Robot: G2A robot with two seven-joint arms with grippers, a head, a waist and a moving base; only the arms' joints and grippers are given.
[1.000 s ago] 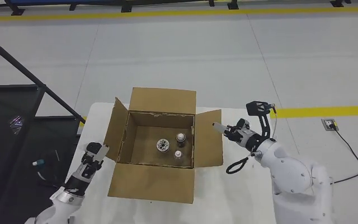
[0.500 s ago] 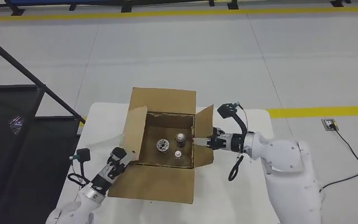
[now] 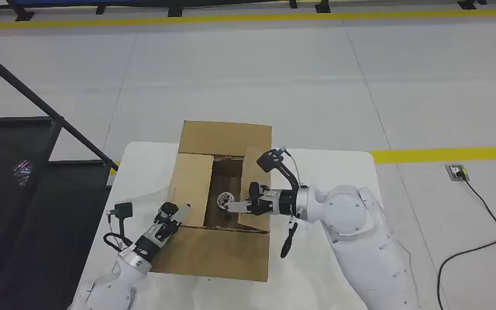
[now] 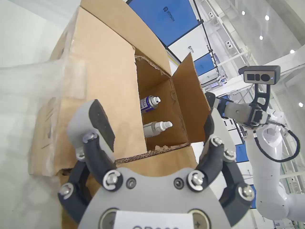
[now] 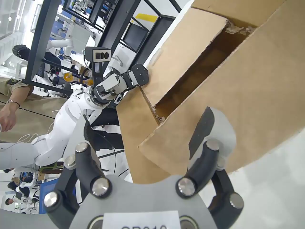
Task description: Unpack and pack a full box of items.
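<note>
The cardboard box (image 3: 221,252) stands mid-table with both side flaps tipped inward. My left gripper (image 3: 177,211) is open at the near left corner, its fingers (image 4: 99,120) up against the left flap (image 4: 102,77). My right gripper (image 3: 242,206) is open over the box opening, and a corner of the right flap (image 5: 181,129) lies between its fingers (image 5: 209,125). Through the gap I see two spray cans (image 4: 149,102) (image 4: 156,127) standing inside, plus a round white item (image 3: 225,200). The back flap (image 3: 226,137) lies folded outward.
The white table (image 3: 143,167) has bare room left and right of the box. A black rack (image 3: 31,178) stands beside the table's left edge. A power cable (image 3: 465,256) trails on the floor at the right.
The right gripper has swung left, pushing the right flap in over the opening. The left gripper has come up to the box and tipped the left flap inward. The opening is much narrower.
</note>
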